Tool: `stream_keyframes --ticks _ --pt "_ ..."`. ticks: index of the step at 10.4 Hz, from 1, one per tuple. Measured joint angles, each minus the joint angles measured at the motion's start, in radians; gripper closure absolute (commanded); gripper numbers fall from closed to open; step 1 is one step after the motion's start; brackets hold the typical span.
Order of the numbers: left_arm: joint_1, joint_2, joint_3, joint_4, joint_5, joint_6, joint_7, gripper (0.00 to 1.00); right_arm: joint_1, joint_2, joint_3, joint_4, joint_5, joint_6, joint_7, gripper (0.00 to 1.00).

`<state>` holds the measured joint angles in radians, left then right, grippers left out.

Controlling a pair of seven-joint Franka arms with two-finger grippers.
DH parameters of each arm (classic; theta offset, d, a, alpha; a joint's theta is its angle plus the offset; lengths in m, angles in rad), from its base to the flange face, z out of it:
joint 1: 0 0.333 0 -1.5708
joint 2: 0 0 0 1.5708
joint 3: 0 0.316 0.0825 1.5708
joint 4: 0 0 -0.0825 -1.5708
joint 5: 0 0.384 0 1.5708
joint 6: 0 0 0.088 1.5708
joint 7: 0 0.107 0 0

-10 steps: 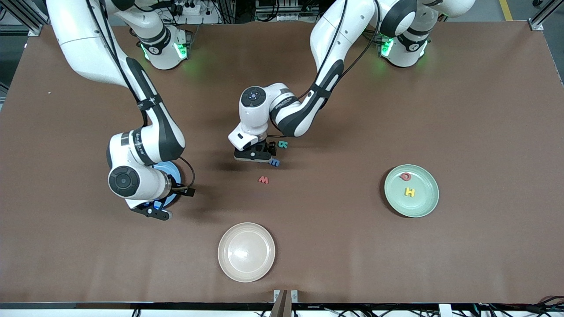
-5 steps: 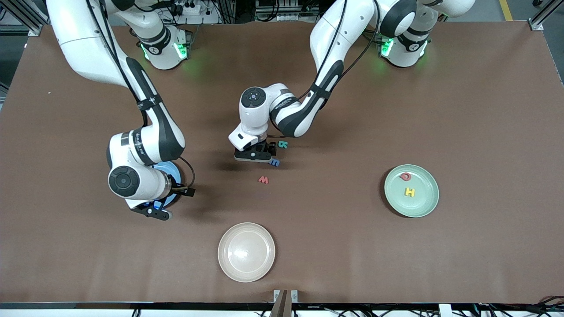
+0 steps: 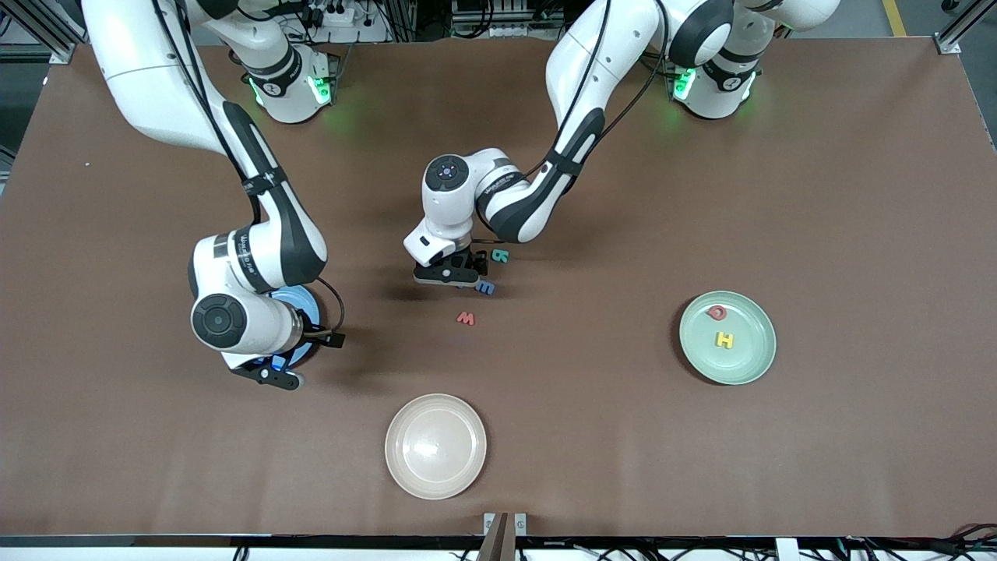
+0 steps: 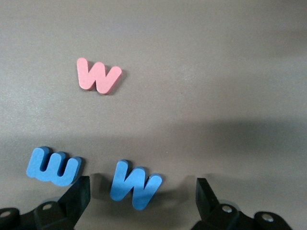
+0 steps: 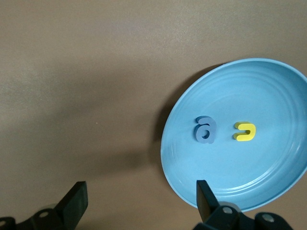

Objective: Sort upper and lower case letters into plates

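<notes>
Cream plate (image 3: 435, 446): nearest the front camera, on the brown table (image 3: 857, 195), with nothing on it.

Mint green plate (image 3: 727, 337): toward the left arm's end of the table; a yellow H (image 3: 724, 340) and a red letter (image 3: 716, 313) lie in it.

Right gripper (image 3: 269, 375): hangs by the sky blue plate (image 3: 300, 300), over its edge nearer the front camera, fingers (image 5: 76, 199) spread wide with nothing between them. This arm waits.

Sky blue plate, contents: in the right wrist view a grey-blue letter a (image 5: 205, 129) and a small yellow letter (image 5: 245, 132) lie side by side near the plate's middle, apart from each other.

Red w (image 3: 466, 318): flat on the table mid-way along it, nearer the front camera than the left gripper, clear of the fingers.

Left gripper (image 3: 445, 276): low over the table, fingers (image 4: 79, 191) wide apart, gripping nothing.

Blue w (image 4: 134, 184): on the table between the left gripper's open fingers, closer to one of them; I cannot tell whether it touches.

Blue letter (image 3: 485, 287): just outside the left gripper's fingers, toward the left arm's end.

Teal letter (image 3: 501, 255): beside the left gripper, farther from the front camera than the blue letter.
</notes>
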<state>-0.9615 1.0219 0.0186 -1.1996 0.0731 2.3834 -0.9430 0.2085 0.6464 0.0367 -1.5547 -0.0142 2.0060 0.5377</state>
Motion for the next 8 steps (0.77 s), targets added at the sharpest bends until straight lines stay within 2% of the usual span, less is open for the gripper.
stream_keyframes --ticks 2,3,4,5,8 --pt "0.000 0.002 0.000 0.001 0.000 0.000 0.000 0.27 0.000 0.000 0.000 0.000 0.000 0.000 0.000 0.00" --pt "0.000 0.002 0.001 0.002 0.000 0.000 0.000 0.29 0.000 0.000 0.000 0.000 0.000 0.000 0.000 0.00" --pt "0.000 0.002 0.002 0.003 0.000 0.000 0.000 0.41 0.000 0.000 0.000 0.000 0.000 0.000 0.000 0.00" --pt "0.000 0.002 0.002 0.004 0.000 0.000 0.000 0.46 0.000 0.000 0.000 0.000 0.000 0.000 0.000 0.00" --pt "-0.001 0.002 0.003 0.009 0.001 -0.001 0.000 0.51 0.000 0.000 0.000 0.000 0.000 0.000 0.000 0.00"
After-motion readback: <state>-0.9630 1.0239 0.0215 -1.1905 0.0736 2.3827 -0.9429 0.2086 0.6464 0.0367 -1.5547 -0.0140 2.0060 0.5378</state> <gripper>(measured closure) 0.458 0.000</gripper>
